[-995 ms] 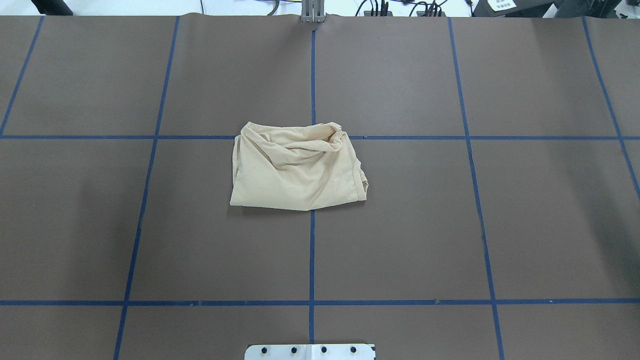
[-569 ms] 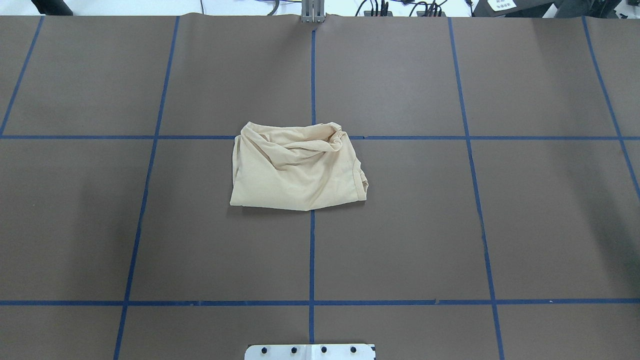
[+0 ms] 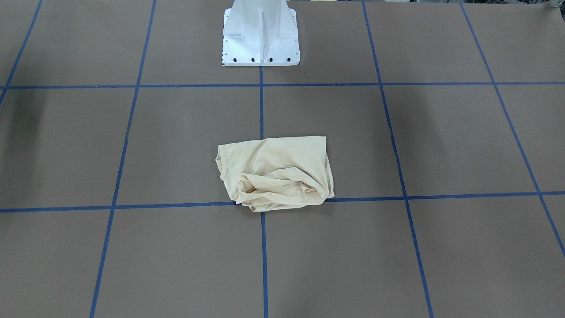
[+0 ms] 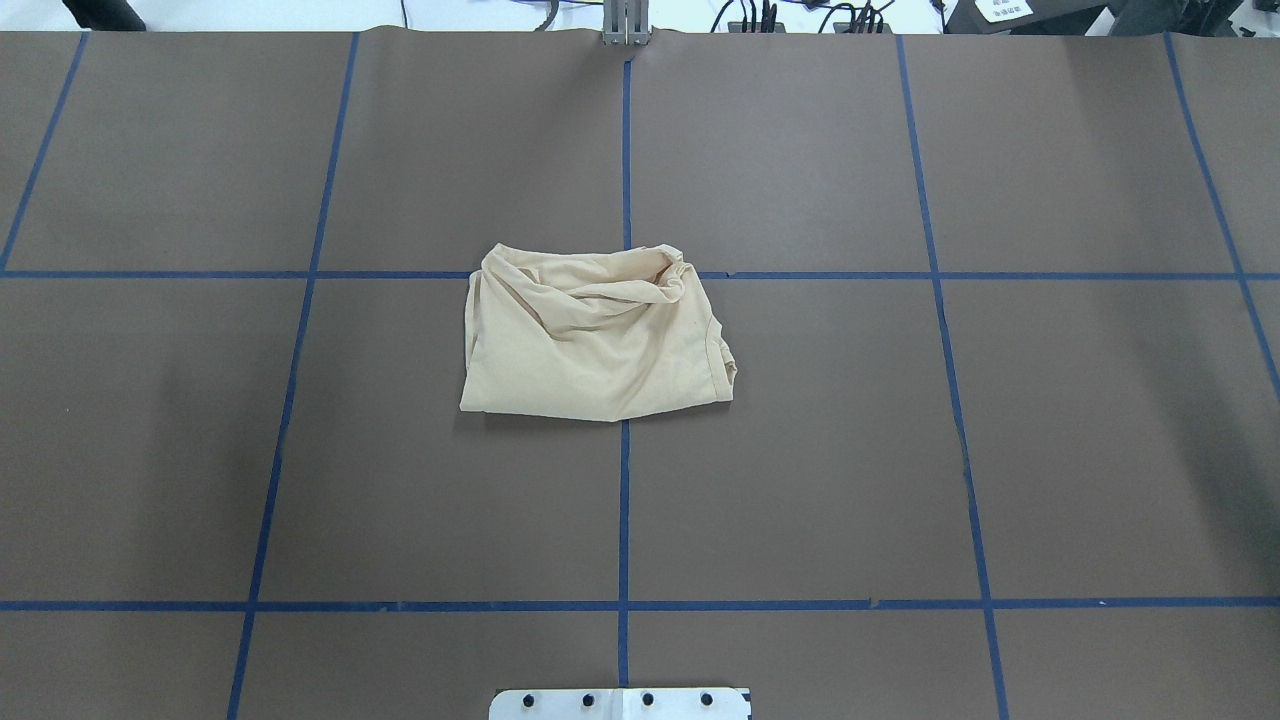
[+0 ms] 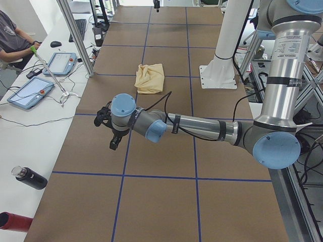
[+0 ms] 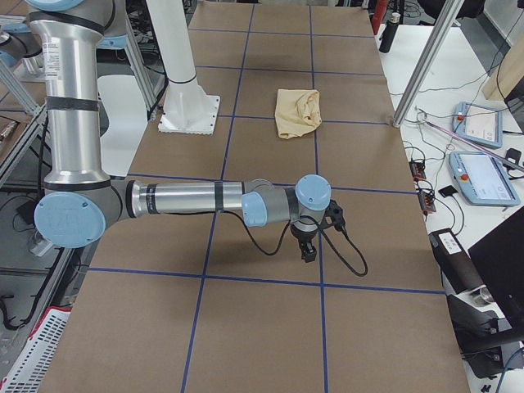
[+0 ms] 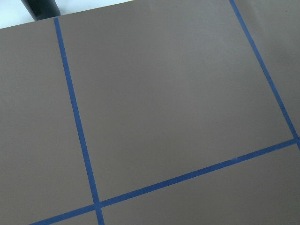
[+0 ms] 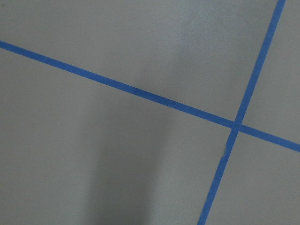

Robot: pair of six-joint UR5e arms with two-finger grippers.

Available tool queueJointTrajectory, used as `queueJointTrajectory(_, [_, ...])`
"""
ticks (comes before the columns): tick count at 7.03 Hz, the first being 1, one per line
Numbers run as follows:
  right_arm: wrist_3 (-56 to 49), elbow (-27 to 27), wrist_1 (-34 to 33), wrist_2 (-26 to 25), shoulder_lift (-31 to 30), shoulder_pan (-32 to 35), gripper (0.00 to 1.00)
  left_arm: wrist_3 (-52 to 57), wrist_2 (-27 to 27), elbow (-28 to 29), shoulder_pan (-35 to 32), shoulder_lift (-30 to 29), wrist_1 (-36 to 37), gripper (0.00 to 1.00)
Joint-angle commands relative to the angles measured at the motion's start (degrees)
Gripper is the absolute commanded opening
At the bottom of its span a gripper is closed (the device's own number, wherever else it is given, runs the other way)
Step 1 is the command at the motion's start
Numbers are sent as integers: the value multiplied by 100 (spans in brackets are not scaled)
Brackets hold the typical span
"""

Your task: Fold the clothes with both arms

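T-shirt (image 4: 595, 345) lies unmoved; left tool (image 5: 111, 135), right tool (image 6: 309, 250): apart

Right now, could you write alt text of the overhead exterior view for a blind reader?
A cream T-shirt lies roughly folded at the centre of a brown table marked with blue tape lines. A white base plate shows at the bottom edge.

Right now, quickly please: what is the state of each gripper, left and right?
Left gripper: open; it shows only in a side view, away from the T-shirt.
Right gripper: open too.
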Motion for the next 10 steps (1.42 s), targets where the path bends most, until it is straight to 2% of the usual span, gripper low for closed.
queueJointTrajectory(1, [7, -8, 0, 7, -2, -9, 100, -1, 0, -1, 4, -2, -1, 100])
queueJointTrajectory(10, [33, -8, 0, 25, -2, -26, 100, -10, 0, 70, 48, -2, -80, 100])
